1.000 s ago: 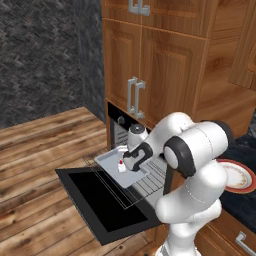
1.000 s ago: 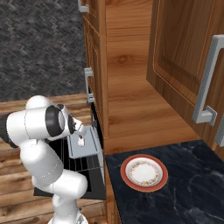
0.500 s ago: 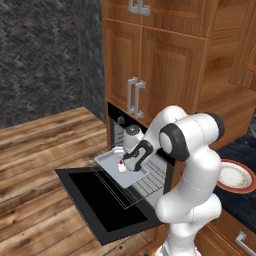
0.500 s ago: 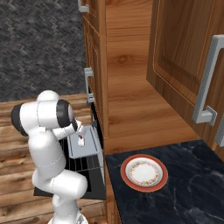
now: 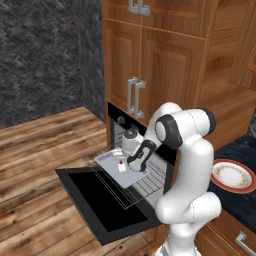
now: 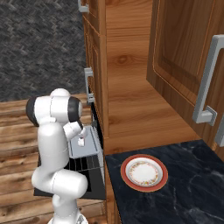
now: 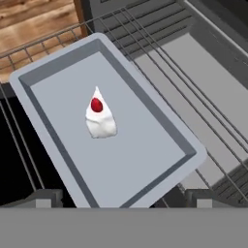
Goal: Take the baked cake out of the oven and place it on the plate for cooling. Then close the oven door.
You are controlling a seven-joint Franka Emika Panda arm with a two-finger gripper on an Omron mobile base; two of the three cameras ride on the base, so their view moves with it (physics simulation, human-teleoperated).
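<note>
Left base view: my gripper (image 5: 131,161) hangs just over the grey tray (image 5: 111,164), which sits pulled out on the wire rack (image 5: 150,181). The cake (image 5: 121,167) is a white speck right below the hand. The oven door (image 5: 107,202) lies dropped flat, below and in front of the hand.

Right base view: the arm reaches in toward the oven (image 6: 92,164), with the cake (image 6: 81,141) just under the wrist on the tray (image 6: 85,147). The plate (image 6: 144,172) waits on the dark counter (image 6: 183,183), well off to the hand's side and bare.

Hand view: I'm looking straight down at the cake (image 7: 100,118), red dot up, sitting slightly off the tray's middle and ahead of my fingertips (image 7: 44,197). Jaws spread wide, nothing between them.

Step in hand: by my read, lining up for the pick; the cake is not yet gripped.

Next move: I judge it calls for centring the jaws across the wedge, lowering until the tips straddle it, then a gentle squeeze. It's small and soft-looking, so an off-centre close could nudge it along the tray.
</note>
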